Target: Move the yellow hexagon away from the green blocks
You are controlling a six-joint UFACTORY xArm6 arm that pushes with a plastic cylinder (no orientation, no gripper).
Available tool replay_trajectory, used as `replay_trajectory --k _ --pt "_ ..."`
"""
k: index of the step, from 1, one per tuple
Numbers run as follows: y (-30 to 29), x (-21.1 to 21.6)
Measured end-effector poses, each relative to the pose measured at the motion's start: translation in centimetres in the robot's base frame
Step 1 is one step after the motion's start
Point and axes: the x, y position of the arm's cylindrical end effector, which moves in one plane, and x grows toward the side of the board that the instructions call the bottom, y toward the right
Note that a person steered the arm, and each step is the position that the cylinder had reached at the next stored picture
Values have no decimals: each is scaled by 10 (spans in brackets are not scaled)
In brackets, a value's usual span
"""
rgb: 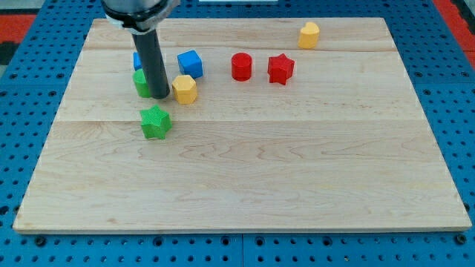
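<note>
The wooden board fills most of the view and lies on a blue perforated table; a strip of red shows at the view's top right corner. The arm's dark housing is cut off by the view's top edge, and from it the rod drops straight down. The robot's tip rests on the board with nothing held, since it has no jaws to open or close.

The rod hides a good deal. A green cylinder shows in good part on the rod's left, and a blue block above it is mostly covered.

The yellow hexagon sits just beside the tip on the view's right; whether they touch cannot be told. A green star lies near, below the tip. A blue cube stands just above the hexagon. Further right are a red cylinder and a red star, close together. A second yellow block sits well apart near the top edge.
</note>
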Motion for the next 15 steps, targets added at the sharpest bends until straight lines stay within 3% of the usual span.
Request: replay_trajectory --k 1,5,7,11,15 --pt "23 -7" --pt "257 19" --pt "291 21" --pt "290 -98" --pt "310 -75"
